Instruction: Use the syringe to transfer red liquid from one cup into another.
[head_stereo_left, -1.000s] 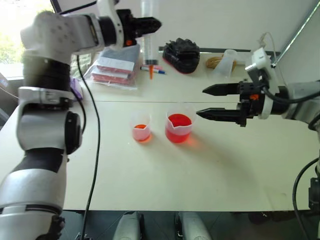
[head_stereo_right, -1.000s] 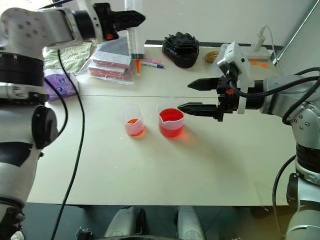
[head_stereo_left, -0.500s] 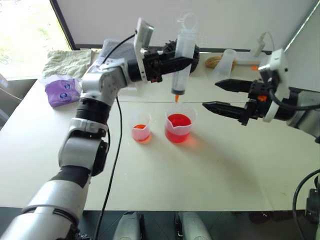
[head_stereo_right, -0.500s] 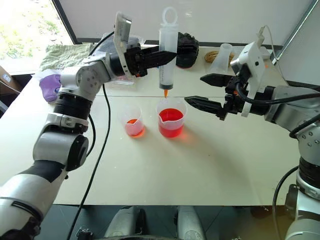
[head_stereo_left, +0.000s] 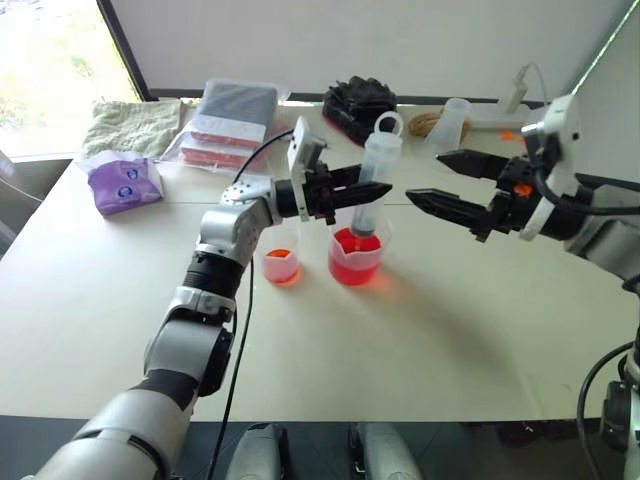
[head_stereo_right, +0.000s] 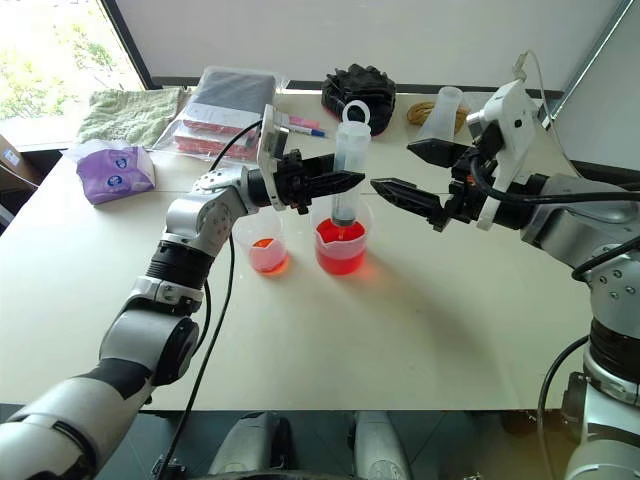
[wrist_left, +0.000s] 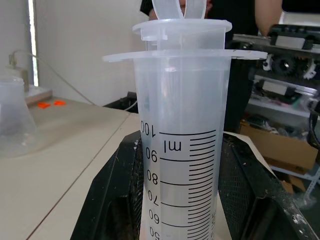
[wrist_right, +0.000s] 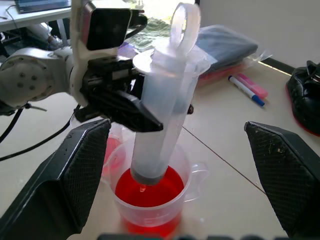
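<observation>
**Right wrist view: syringe tip at the red liquid, plunger not yet drawn**

Right wrist view looks straight at the job: the left gripper (wrist_right: 145, 117) has its jaws clenched around the barrel of the syringe (wrist_right: 160, 115), which stands nearly upright in the large beaker (wrist_right: 150, 197), its orange tip at or just under the surface of the red liquid (wrist_right: 167, 187). The plunger looks fully pushed in, its ring at the top and the dark seal low in the barrel, so I judge no liquid has been drawn yet. The beaker sits about mid-table, with the small cup (head_stereo_right: 265, 250) just beside it on the robot's left, holding a little red at the bottom.

The right gripper (head_stereo_right: 405, 172) hangs with jaws released and wide, level with the syringe's upper part, near it but touching nothing.

The step in hand appears to be filling. To do it well, sink the tip properly below the surface so that no air is pulled in, and keep the barrel upright and steady. The right jaws should catch the plunger ring (head_stereo_right: 356, 111) squarely and pull straight along the barrel, slowly. A sideways tug could tip the light beaker.
</observation>
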